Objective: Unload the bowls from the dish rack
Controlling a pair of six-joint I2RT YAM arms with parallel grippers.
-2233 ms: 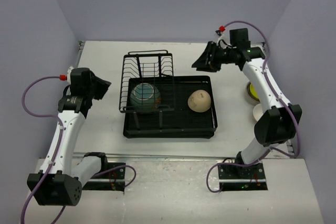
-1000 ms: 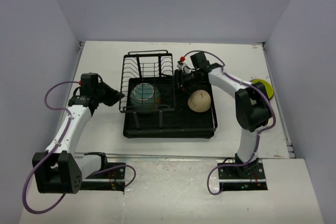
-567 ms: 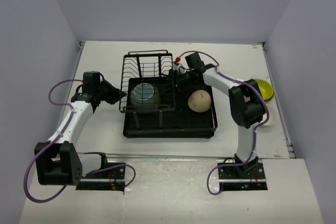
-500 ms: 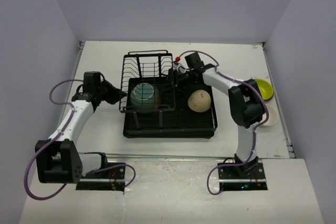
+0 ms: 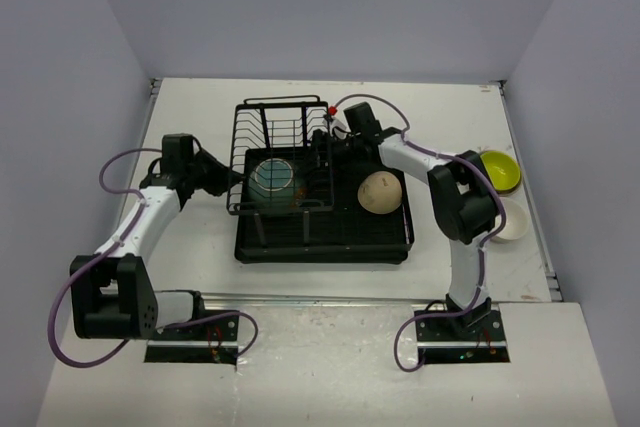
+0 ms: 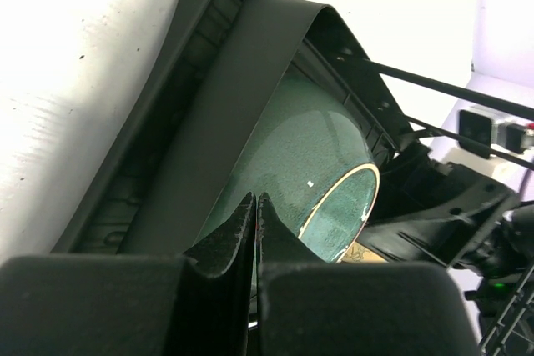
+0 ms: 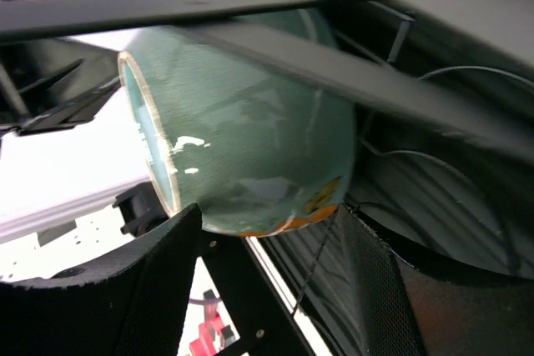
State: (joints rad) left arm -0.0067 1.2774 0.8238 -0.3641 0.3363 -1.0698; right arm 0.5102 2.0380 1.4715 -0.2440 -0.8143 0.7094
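The dish rack [image 5: 322,253] is a black tray with a wire holder [image 5: 285,115] at its back left. A teal bowl [image 5: 275,179] with an orange flower sits upside down in the holder. A beige bowl [image 5: 380,192] lies upside down on the tray's right side. My right gripper [image 5: 322,155] reaches in from the right, open. In the right wrist view its fingers [image 7: 158,277] flank the teal bowl's [image 7: 250,131] lower side. My left gripper [image 5: 226,180] is shut and empty at the holder's left edge, its tips [image 6: 254,203] close to the teal bowl [image 6: 309,164].
A yellow-green bowl [image 5: 498,169] and a white bowl [image 5: 506,220] sit on the table at the right, outside the rack. Wire bars [image 7: 292,64] cross in front of the teal bowl. The tray's raised rim [image 6: 209,81] lies under my left gripper.
My right gripper has moved left, past the beige bowl to the teal bowl, and its jaws have widened. My left gripper has edged closer to the holder and shut.
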